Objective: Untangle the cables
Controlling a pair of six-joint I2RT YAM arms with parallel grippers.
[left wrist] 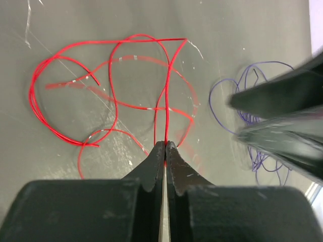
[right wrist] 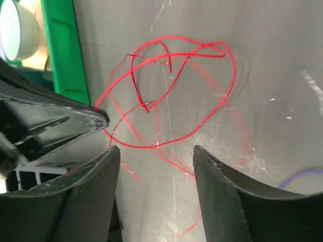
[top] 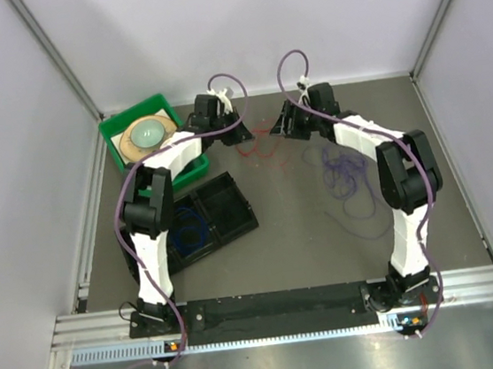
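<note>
My left gripper (left wrist: 165, 145) was pinched shut on one strand of the red cable (left wrist: 166, 101). My right gripper (right wrist: 156, 151) hung open just above the same cable, holding nothing. I thought the best way was to hold the left side firm, bring the right fingers down on a loop that crossed no other, and pull away slowly so no knot got tight. The red cable was very thin and bendy, in loose crossing loops at the far middle of the table (top: 305, 231). The purple cable (top: 345, 178) lay in its own pile to the right, and seemed apart. A green bin (top: 110, 145) sat to the left.
</note>
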